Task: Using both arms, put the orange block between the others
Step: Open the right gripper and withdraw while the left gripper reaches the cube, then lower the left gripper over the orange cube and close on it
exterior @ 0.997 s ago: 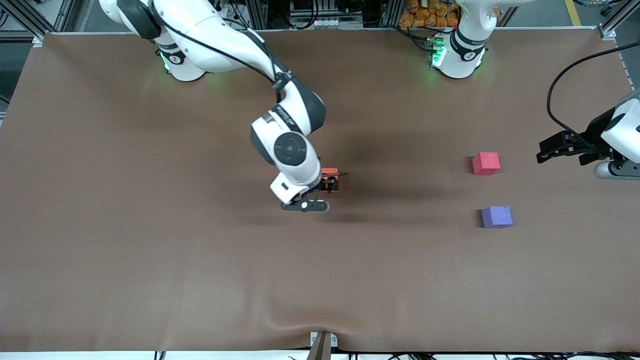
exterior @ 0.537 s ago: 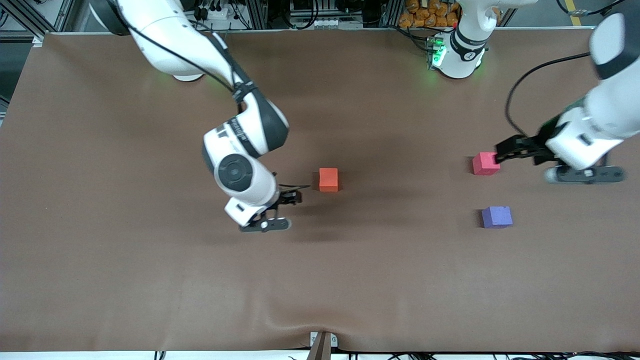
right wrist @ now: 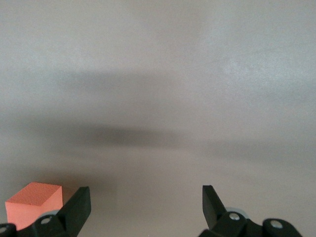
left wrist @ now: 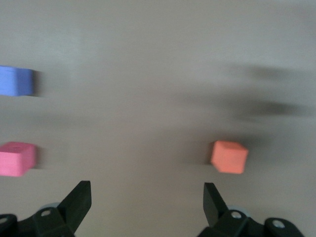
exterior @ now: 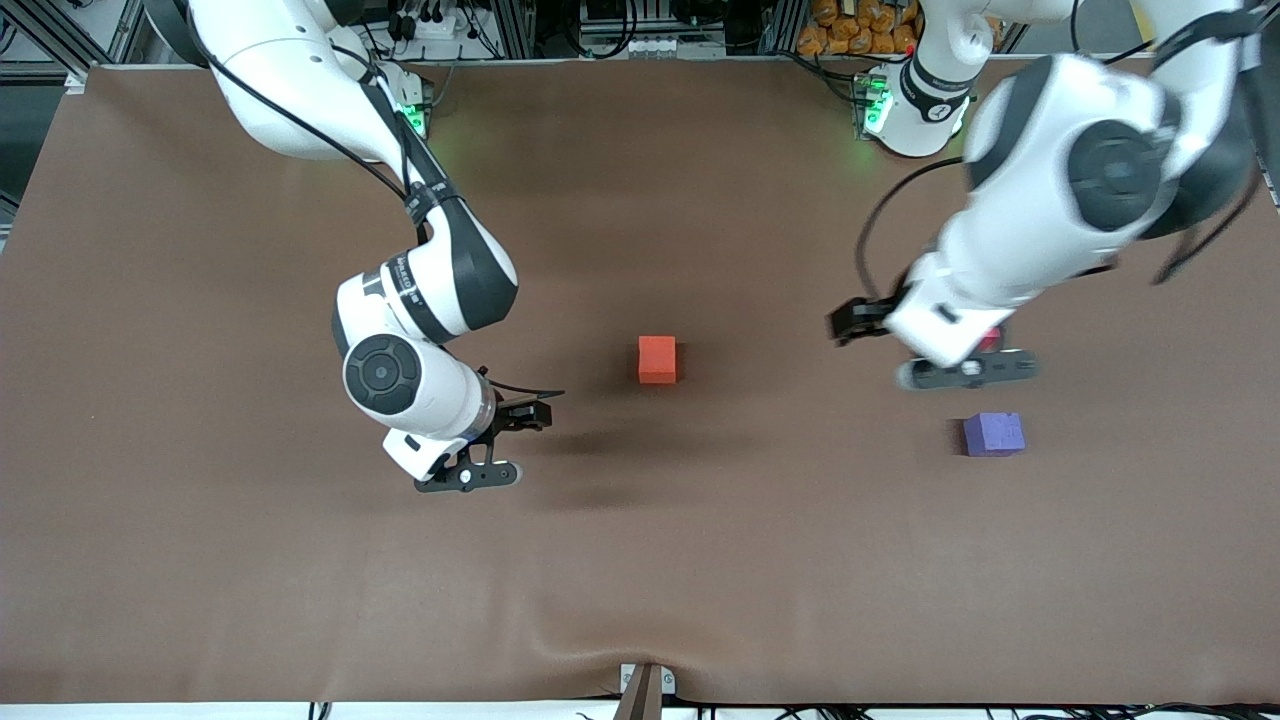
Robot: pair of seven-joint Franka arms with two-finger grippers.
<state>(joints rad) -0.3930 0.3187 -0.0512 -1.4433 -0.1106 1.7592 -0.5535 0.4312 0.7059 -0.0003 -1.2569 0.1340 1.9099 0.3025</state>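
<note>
The orange block [exterior: 657,359] [left wrist: 229,156] [right wrist: 34,199] sits alone on the brown table near its middle. The purple cube [exterior: 994,434] [left wrist: 16,81] lies toward the left arm's end. The pinkish-red cube [left wrist: 17,159] is farther from the front camera than the purple one, and in the front view the left arm's hand hides nearly all of it. My left gripper [exterior: 852,320] [left wrist: 145,200] hangs open and empty over the table between the orange block and the pinkish-red cube. My right gripper [exterior: 528,413] [right wrist: 145,202] is open and empty, beside the orange block toward the right arm's end.
The brown mat [exterior: 640,560] covers the whole table. Both arm bases [exterior: 915,110] stand along the edge farthest from the front camera. A small bracket [exterior: 645,685] sits at the edge nearest that camera.
My right gripper has drawn back from the orange block toward the right arm's end. My left arm has swung in from its end of the table, past the pinkish-red cube, toward the orange block.
</note>
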